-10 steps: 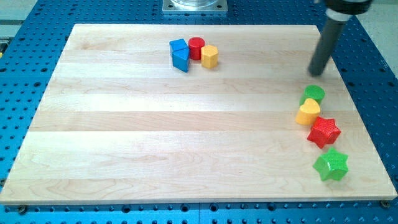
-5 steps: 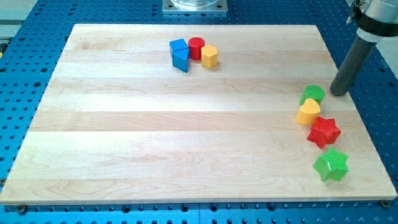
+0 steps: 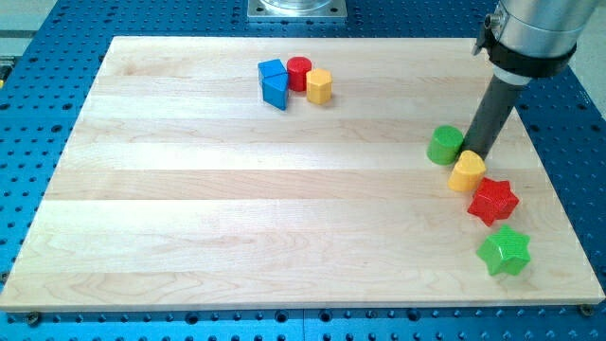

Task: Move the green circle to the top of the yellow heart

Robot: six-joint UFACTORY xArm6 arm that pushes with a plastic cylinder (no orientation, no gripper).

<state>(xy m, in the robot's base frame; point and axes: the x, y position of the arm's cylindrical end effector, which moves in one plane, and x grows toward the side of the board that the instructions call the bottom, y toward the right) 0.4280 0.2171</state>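
The green circle [image 3: 442, 145] lies on the wooden board, up and to the left of the yellow heart [image 3: 467, 172], just apart from it. My tip [image 3: 475, 153] rests on the board right against the green circle's right side and just above the yellow heart. The dark rod rises from it toward the view's top right.
A red star [image 3: 492, 201] touches the yellow heart's lower right, with a green star [image 3: 504, 251] below it. Near the view's top sit two blue blocks [image 3: 274, 82], a red cylinder [image 3: 299, 72] and a yellow block [image 3: 319, 85]. The board's right edge [image 3: 549, 170] is close.
My tip swung right past the green circle, then came back left and pushed the green circle to the left, off the spot directly above the yellow heart.
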